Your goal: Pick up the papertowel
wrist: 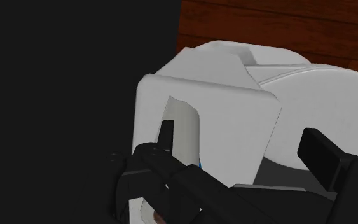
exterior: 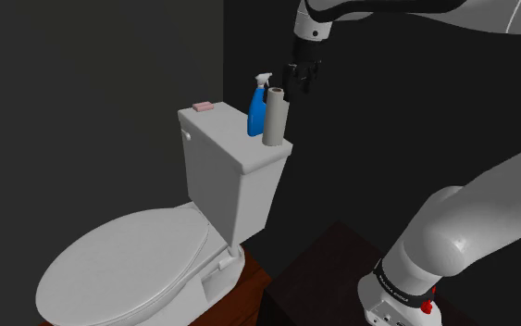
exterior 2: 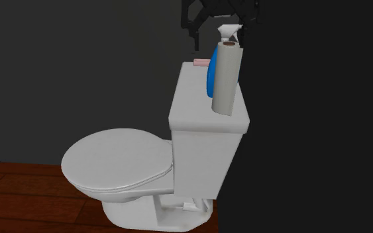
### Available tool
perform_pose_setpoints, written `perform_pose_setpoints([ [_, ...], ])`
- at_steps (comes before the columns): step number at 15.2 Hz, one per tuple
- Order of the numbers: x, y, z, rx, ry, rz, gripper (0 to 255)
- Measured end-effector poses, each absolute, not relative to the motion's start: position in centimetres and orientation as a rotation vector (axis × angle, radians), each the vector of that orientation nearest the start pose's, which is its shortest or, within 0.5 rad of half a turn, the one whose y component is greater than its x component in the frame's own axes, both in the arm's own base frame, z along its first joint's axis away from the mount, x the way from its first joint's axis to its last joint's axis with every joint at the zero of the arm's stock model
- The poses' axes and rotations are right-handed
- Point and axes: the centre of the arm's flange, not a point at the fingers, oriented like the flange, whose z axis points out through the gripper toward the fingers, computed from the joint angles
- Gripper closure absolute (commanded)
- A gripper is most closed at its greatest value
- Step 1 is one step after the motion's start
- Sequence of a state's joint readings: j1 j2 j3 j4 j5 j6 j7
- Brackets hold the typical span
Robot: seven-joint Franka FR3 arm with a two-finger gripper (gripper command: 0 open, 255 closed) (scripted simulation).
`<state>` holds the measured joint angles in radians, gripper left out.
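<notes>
A white toilet tank (exterior: 235,176) stands by a dark wall, and its flat top holds three things. The paper towel roll (exterior: 275,116) stands upright on the tank, at the end of the tank top that is close to the gripper, right by the edge. The roll looks grey, and there is a brown hole in its top. A blue spray bottle (exterior: 258,106) with a white nozzle stands on the tank too, just beside the roll. A small pink bar of soap (exterior: 203,106) lies at the other end of the tank top, well apart from the roll. The black gripper (exterior: 301,85) hangs in the air just past the end of the tank where the roll stands, about level with the top of the roll. It points down. Its two fingers (wrist: 323,156) stand apart, so the claw is open and holds nothing. In the wrist view the roll shows close by one finger, over the tank top, but the fingers do not clasp it. The white arm (exterior: 471,213) comes up from lower than the tank and bends over toward it. In front of the tank, the toilet's cover (exterior: 129,259) is shut down over the bowl. Below the tank is a red-brown wood floor (exterior 2: 26,192).
</notes>
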<state>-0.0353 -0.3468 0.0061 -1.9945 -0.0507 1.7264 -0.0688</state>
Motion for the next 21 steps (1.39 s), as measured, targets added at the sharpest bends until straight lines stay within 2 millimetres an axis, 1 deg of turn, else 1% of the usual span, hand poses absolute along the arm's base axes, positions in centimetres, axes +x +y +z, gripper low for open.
perform_pose_setpoints([
  [1, 46.7, -2.1, 61.1, -3.189, -0.068, -0.111, 0],
  [3, 49.8, -3.2, 61.1, -3.177, -0.058, -0.091, 0],
  [5, 52.4, -4.0, 60.7, -3.165, -0.047, -0.071, 0],
  [8, 56.3, -5.7, 60.5, -3.146, -0.033, -0.04, 0],
  [9, 57.9, -6.1, 60.5, -3.14, -0.027, -0.032, 0],
  [10, 58.9, -6.6, 60.1, -3.135, -0.023, -0.022, 0],
  [11, 59.8, -6.8, 59.9, -3.132, -0.021, -0.016, 0],
  [14, 60.3, -6.9, 58.5, -3.13, -0.02, -0.012, 0],
  [18, 60.3, -6.8, 56.5, -3.129, -0.02, -0.012, 0],
  [19, 60.3, -6.8, 56.3, -3.129, -0.02, -0.012, 255],
  [21, 60.3, -6.8, 56.3, -3.13, -0.02, -0.014, 255],
])
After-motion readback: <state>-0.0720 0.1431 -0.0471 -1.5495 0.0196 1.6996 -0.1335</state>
